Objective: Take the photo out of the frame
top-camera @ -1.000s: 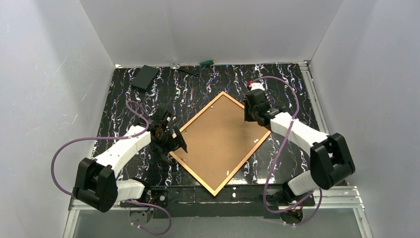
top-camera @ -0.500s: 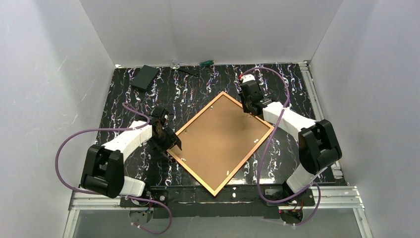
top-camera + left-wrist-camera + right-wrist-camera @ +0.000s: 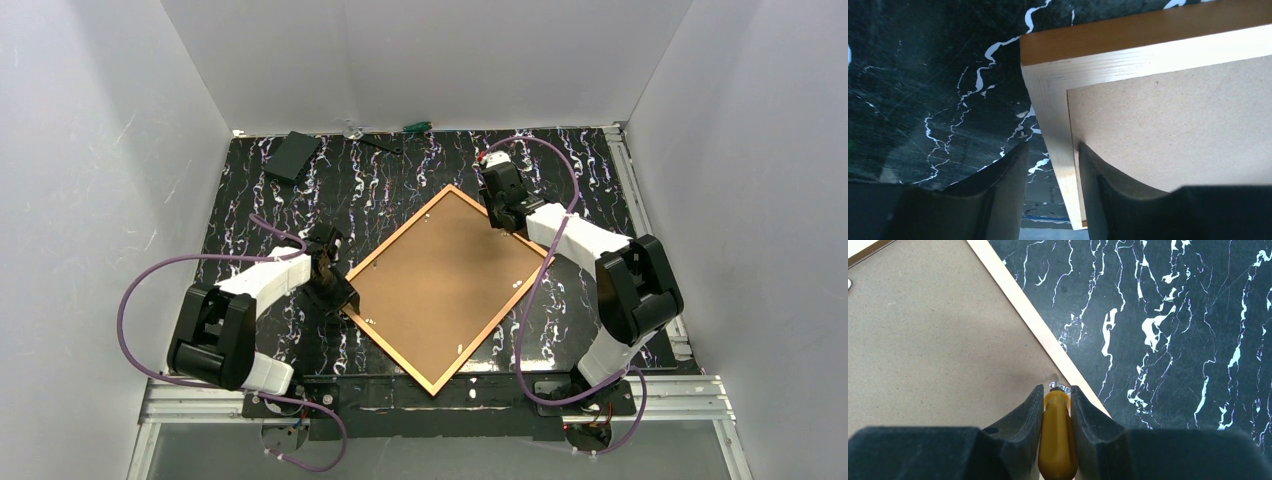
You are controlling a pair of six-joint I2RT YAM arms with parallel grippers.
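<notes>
The frame (image 3: 397, 245) lies face down on the black marbled table, turned like a diamond. Only the photo's plain brown board back (image 3: 447, 285) shows; the print side is hidden. My left gripper (image 3: 338, 293) is at the frame's left corner. In the left wrist view its jaws (image 3: 1052, 150) straddle the pale wooden rail (image 3: 1055, 125): one finger rests against the board (image 3: 1173, 115), the other finger (image 3: 1003, 190) stands off the rail over the table. My right gripper (image 3: 503, 215) is at the upper right rail, shut on a yellow tool handle (image 3: 1056, 430) whose metal tip (image 3: 1059, 386) meets the board beside the rail (image 3: 1023, 305).
A black box (image 3: 292, 156) and a green-handled screwdriver (image 3: 416, 127) lie at the table's back edge. Small metal tabs (image 3: 460, 349) sit along the board's edges. White walls close in the left, right and back sides.
The left gripper slid left and down to the frame's left corner and its jaws narrowed around the rail. The right gripper moved up along the upper right rail with its tool.
</notes>
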